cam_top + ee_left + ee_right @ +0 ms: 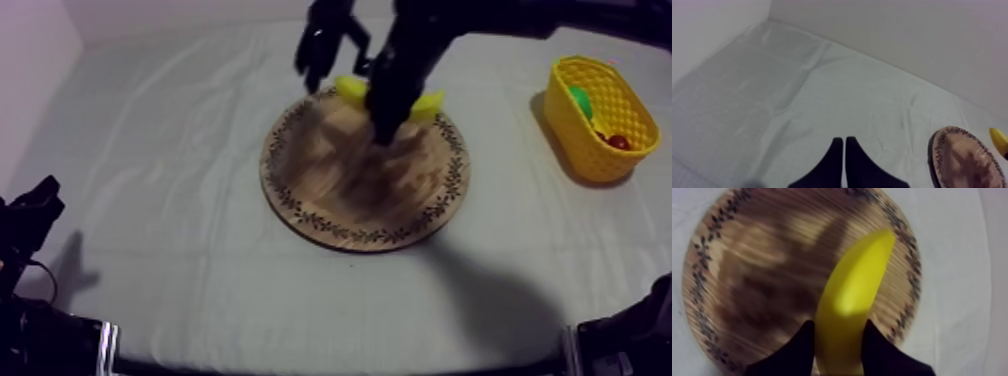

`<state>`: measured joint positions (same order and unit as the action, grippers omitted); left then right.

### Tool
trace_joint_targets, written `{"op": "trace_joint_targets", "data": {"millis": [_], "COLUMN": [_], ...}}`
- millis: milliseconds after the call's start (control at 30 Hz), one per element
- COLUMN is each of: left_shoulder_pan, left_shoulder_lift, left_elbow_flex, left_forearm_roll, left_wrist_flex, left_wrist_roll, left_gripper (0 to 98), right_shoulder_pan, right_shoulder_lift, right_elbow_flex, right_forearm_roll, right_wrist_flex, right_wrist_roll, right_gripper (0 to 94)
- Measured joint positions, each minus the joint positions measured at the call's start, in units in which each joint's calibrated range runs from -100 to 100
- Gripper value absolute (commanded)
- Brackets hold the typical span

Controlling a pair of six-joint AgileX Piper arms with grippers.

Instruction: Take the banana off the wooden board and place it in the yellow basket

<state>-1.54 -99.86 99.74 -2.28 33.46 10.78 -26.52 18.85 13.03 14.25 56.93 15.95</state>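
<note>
Right gripper point(839, 344) clamped on the banana point(858, 283) over the wooden board point(330, 195)

Its two fingers press the banana's sides near its middle; whether the banana touches the board I cannot tell. The yellow basket point(566, 118) stands well apart at the table's right. The left gripper point(844, 156) sits low at the left, fingers together on nothing.

Creased grey-white cloth point(170, 210) spread across the table point(300, 335), plain pale wall point(897, 35) behind, soft light
</note>
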Motion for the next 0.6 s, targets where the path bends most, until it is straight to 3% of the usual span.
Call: {"op": "trace_joint_targets", "data": {"millis": [267, 600], "left_shoulder_pan": [0.0, 0.0], "left_shoulder_lift": [0.0, 0.0], "left_elbow_flex": [0.0, 0.0], "left_forearm_roll": [0.0, 0.0], "left_wrist_flex": [0.0, 0.0], "left_wrist_roll": [0.0, 0.0], "left_gripper": [0.1, 0.1], "right_shoulder_pan": [9.03, 23.15], "right_shoulder_lift": [-10.57, -14.29], "right_elbow_flex": [7.47, 1.55], "right_forearm_roll": [-0.78, -5.89], "right_wrist_flex": [-0.61, -0.19], "right_wrist_roll": [4.59, 13.47], "right_gripper": [28.0, 29.3]}}
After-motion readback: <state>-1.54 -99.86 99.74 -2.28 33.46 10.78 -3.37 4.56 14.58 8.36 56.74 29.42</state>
